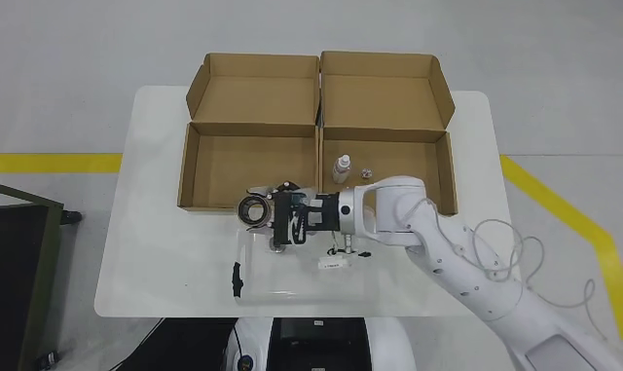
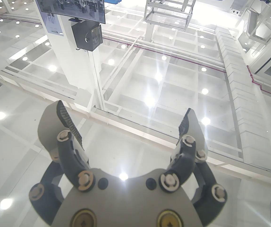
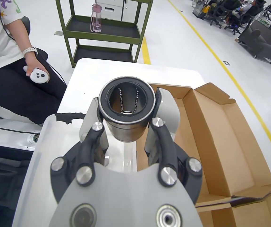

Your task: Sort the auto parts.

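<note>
My left gripper (image 2: 124, 108) points up, fingers spread on nothing. At the left box's (image 1: 219, 171) front wall, above the counter (image 1: 146, 254), my right gripper (image 3: 128, 106) pinches the bearing (image 1: 255, 210). I reckon this is the placing step: next, carry it over that wall and release.

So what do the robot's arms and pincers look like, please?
The right arm is white, smooth and rounded, with a thin grey cable looping beside it. The left pincer and the right pincer each have a grey plate, black curved links with round bolts, and pale fingers with black ribbed pads.
</note>
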Available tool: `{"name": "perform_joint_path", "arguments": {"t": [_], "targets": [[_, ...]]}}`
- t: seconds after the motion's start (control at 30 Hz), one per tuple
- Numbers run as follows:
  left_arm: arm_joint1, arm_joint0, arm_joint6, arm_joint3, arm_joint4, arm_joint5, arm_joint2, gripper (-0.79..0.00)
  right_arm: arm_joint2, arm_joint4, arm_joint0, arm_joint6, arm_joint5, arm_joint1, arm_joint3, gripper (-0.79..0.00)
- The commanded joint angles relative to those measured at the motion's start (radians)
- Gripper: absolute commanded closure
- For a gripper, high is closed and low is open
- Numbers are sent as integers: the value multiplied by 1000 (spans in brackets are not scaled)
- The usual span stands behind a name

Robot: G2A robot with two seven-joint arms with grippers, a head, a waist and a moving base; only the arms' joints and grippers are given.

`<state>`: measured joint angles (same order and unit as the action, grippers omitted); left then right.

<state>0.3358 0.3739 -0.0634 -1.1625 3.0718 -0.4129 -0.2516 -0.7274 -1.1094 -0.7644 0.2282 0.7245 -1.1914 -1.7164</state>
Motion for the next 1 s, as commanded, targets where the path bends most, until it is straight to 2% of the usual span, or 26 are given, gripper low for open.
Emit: {"name": "perform_joint_path", "arguments": {"t": [0.0, 0.63, 0.97], "targets": [[0, 0, 0, 0, 0, 0, 0, -785, -9, 4, -1, 3, -5, 0, 6, 0], [0, 0, 0, 0, 0, 0, 0, -785, -9, 4, -1, 3, -5, 0, 6, 0], [0, 0, 0, 0, 0, 0, 0, -785, -20, -44, -16, -85, -23, -10, 129, 0]]}}
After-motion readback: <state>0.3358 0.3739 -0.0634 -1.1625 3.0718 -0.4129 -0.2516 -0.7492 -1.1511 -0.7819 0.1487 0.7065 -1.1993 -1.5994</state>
